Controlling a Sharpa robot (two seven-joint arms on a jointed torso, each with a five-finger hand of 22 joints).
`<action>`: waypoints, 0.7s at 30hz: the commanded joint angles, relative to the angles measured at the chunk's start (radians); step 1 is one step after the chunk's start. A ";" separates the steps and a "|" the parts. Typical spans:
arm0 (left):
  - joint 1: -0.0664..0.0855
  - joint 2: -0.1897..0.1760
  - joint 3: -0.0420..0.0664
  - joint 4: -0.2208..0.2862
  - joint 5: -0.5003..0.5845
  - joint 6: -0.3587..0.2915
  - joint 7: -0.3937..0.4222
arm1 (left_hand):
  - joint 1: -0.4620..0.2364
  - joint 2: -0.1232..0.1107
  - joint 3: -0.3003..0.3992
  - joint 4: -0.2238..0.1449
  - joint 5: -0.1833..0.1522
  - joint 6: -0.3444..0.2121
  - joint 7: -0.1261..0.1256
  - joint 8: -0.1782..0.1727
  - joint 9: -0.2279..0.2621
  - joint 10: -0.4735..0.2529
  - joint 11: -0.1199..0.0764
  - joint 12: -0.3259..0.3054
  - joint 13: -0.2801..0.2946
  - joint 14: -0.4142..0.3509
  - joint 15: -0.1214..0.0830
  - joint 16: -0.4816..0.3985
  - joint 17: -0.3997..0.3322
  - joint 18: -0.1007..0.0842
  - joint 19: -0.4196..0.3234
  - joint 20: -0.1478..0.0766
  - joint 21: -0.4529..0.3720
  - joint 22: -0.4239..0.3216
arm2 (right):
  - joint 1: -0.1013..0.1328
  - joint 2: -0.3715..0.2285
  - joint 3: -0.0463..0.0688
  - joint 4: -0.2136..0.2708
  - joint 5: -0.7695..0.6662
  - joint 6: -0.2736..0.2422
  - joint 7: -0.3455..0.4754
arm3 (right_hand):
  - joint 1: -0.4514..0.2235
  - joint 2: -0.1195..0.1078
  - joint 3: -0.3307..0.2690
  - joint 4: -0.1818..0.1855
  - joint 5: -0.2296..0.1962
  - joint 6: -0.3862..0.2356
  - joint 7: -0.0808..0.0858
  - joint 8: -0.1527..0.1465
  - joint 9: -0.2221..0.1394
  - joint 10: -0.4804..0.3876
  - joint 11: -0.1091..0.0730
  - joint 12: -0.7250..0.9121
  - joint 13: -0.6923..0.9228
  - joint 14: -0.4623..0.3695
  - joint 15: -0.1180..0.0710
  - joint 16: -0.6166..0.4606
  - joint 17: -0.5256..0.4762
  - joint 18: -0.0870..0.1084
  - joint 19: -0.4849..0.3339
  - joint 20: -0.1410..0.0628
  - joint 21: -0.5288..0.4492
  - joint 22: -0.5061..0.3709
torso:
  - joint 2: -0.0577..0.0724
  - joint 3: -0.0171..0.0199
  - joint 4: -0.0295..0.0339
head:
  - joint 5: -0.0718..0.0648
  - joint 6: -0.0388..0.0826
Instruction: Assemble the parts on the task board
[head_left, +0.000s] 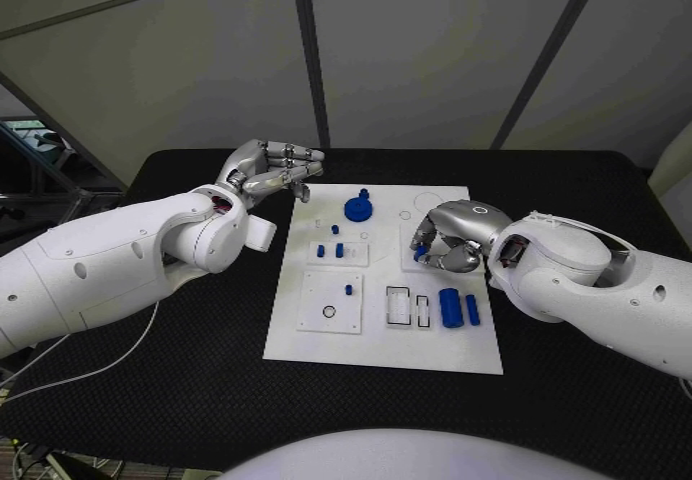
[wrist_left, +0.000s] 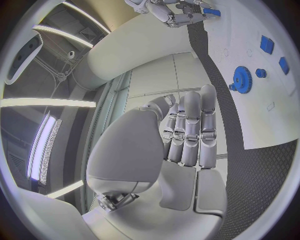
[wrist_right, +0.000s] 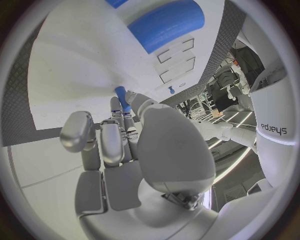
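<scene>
Your left hand (head_left: 271, 168) is hovering off the board's (head_left: 384, 345) far left corner with its fingers curled in on nothing, so you are keeping it well clear of the work. Further right, the blue gear (head_left: 358, 208) is standing near the board's far edge, small pegs (head_left: 340, 251) are sitting in the block nearer you, and two blue cylinders (head_left: 451, 307) are lying beside the slots.

Your right hand (head_left: 450, 238) is lying over the board's right side, pinching a small blue peg (wrist_right: 122, 99) at its fingertips. Judging by that, you are placing this peg. Keep it upright, line it over its hole before you press, and push straight down; the fingers are hiding the hole from the head view, so go slowly.

The only writing readable is "sharpa" (wrist_right: 273, 128) on the white arm in the right wrist view.
</scene>
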 joint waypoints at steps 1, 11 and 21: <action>0.001 0.001 0.001 0.001 0.002 0.010 -0.001 | -0.004 0.004 -0.002 -0.005 -0.004 -0.003 0.005 -0.006 -0.001 -0.007 0.002 0.003 0.001 -0.006 -0.001 -0.005 -0.001 -0.019 -0.005 0.001 -0.005 -0.002 | 0.001 -0.005 0.001 0.014 -0.015 -0.068 -0.019 | 0.009 0.027 0.015 -0.004 -0.026 0.012 -0.002 0.007 0.006 0.015 -0.001 -0.006 0.003 0.037 -0.010 0.007 0.002 0.002 0.006 -0.004 0.006 0.006 | -0.001 0.0007 -0.0001 | -0.001 -0.002; -0.002 0.003 0.001 -0.005 0.002 0.009 -0.001 | -0.017 0.007 -0.007 0.001 -0.005 -0.010 0.008 -0.010 -0.002 -0.012 0.005 0.005 0.002 -0.005 0.001 -0.003 -0.003 -0.019 -0.005 0.003 -0.008 -0.004 | 0.002 -0.047 0.028 0.108 0.005 -0.137 -0.015 | 0.016 0.020 0.034 -0.016 -0.028 0.009 0.002 0.002 0.005 0.018 0.001 -0.021 0.004 0.037 -0.009 0.008 0.003 0.001 0.007 -0.005 0.009 0.011 | -0.002 0.0004 -0.0002 | -0.003 0.001; -0.006 0.009 0.000 -0.010 0.002 0.015 0.001 | -0.017 0.009 -0.006 0.000 -0.004 -0.016 0.011 -0.013 -0.003 -0.016 0.006 0.006 0.002 -0.006 0.002 -0.003 -0.005 -0.019 -0.005 0.004 -0.010 -0.006 | 0.002 0.003 0.047 0.180 0.045 -0.155 0.004 | 0.017 0.013 0.039 -0.022 -0.019 0.009 0.003 0.001 0.005 0.021 0.002 -0.026 0.006 0.037 -0.009 0.009 0.004 0.000 0.007 -0.005 0.011 0.013 | 0.000 -0.0017 0.0002 | 0.008 -0.001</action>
